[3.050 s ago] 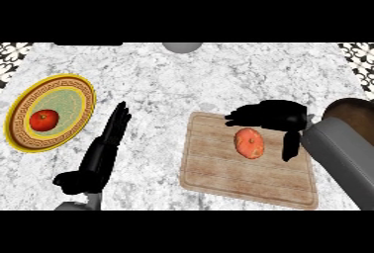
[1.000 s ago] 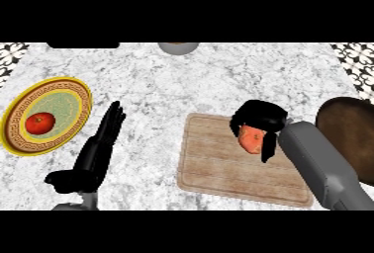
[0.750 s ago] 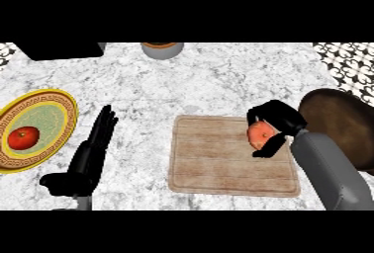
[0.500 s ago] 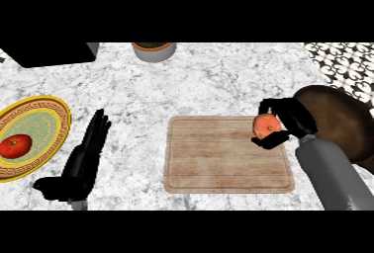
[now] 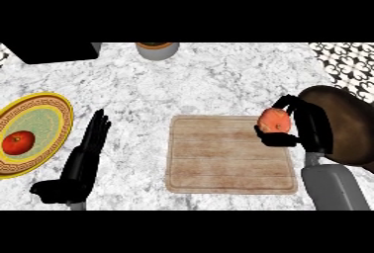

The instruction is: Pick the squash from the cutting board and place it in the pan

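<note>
Squash (image 5: pixel 274 121): orange, round, held in the right hand (image 5: pixel 303 129) above the right edge of the cutting board (image 5: pixel 230 154), just beside the rim of the pan (image 5: pixel 345 123). Head view, the only view supplied: the right hand's fingers and thumb are curled round the squash, part of which they hide; the grey forearm runs down to the lower right. The pan is dark brown, sits at the right of the counter (image 5: pixel 211 81), partly covered by the right hand; no contents can be made out in its visible part. The cutting board is pale wood with nothing lying on its surface. The left hand (image 5: pixel 84 155) rests on the marble counter to the left of the board, fingers straight and pressed together, pointing away from the robot, holding nothing. At far left a yellow-rimmed plate (image 5: pixel 51 106) carries a red tomato-like fruit (image 5: pixel 18 143). At the top edge stand a grey cup (image 5: pixel 157 49) and a black block (image 5: pixel 51 51), both well apart from the board.
</note>
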You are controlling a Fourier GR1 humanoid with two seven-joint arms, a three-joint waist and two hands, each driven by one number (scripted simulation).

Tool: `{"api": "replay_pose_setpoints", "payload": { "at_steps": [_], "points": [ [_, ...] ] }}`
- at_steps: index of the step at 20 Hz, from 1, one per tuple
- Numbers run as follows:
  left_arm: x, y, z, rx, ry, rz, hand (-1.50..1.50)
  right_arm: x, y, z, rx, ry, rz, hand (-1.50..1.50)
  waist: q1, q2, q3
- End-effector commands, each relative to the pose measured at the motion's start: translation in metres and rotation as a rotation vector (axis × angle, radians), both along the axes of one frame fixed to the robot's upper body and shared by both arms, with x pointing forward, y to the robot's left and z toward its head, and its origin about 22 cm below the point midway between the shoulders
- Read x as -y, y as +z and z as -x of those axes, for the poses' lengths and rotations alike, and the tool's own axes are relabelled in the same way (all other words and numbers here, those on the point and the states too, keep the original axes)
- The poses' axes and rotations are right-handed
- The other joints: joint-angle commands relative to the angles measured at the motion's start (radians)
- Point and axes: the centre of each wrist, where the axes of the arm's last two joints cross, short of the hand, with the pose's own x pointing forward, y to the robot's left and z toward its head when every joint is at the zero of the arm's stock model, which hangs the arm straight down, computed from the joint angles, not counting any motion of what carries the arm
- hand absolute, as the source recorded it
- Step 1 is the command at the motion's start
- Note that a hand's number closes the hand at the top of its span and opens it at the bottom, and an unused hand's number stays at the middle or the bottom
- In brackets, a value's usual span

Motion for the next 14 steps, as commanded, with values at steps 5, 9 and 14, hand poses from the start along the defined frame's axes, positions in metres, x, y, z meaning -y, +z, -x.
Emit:
{"api": "replay_pose_setpoints", "payload": {
  "at_steps": [5, 9, 14],
  "points": [
    [0.033, -0.003, 0.003, 0.016, -0.086, 0.020, 0.00, 0.033, 0.044, 0.081, 0.089, -0.278, -0.146, 1.50, 0.087, 0.031, 0.005],
    [0.009, -0.003, -0.013, 0.033, -0.114, 0.000, 0.00, 0.069, 0.033, 0.093, 0.131, -0.364, -0.093, 1.50, 0.113, 0.038, 0.005],
    [0.028, 0.011, -0.016, 0.028, -0.123, 0.023, 0.00, 0.124, 0.040, 0.066, 0.227, -0.455, 0.039, 1.50, 0.123, 0.039, 0.006]
  ]
}}
